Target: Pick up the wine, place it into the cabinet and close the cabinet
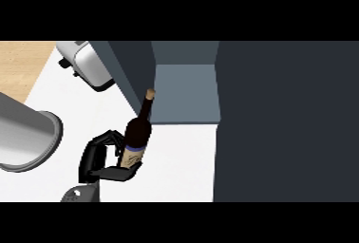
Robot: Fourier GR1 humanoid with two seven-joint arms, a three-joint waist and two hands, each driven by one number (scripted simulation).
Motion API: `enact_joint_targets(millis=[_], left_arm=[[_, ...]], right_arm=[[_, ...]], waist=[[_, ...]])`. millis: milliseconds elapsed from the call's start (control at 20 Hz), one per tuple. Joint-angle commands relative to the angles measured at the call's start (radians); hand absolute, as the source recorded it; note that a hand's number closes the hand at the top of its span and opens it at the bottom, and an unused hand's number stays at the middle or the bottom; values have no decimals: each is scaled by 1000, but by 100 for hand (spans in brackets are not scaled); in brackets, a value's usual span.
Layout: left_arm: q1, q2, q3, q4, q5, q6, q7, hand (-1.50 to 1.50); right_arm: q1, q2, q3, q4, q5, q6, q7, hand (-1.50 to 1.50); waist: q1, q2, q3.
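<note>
left robot hand (105,159), entering from the lower edge on a grey forearm, with fingers and thumb curled round the lower body of the wine bottle (138,134); the hand grasps the bottle at and just below its pale label. the bottle lies immediately to the right of the palm, its base hidden inside the grasp and its long axis running up and slightly rightward, so that the corked neck points toward the cabinet (184,92). the cork appears just beside the open cabinet door (133,71), seen edge-on as a dark panel, with the lighter cabinet shelf opening up and to the right of the neck. judged from this layout, the coming move is a carry up and rightward along the bottle's own axis, past the door edge and into the opening; the left arm is the only one near the bottle.

the white surface (179,161) lies beneath the hand. a toaster (88,64) stands at upper left and a large grey pot (24,140), cut off by the left edge, sits left of the hand. the right robot hand does not show. whether the bottle is lifted or touching the surface cannot be told. the depth of the cabinet is hidden by the dark panel at right.
</note>
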Motion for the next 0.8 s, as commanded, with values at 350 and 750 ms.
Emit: enact_joint_targets(millis=[350,750], left_arm=[[-52,-21,-201,-210,18,203,302,150],[-253,-21,-341,-83,-64,421,425,150]], right_arm=[[17,7,-7,-138,-33,-39,76,-150],[33,-2,-21,-166,-53,-24,78,-150]], waist=[[-1,3,-1],[-15,3,-1]])
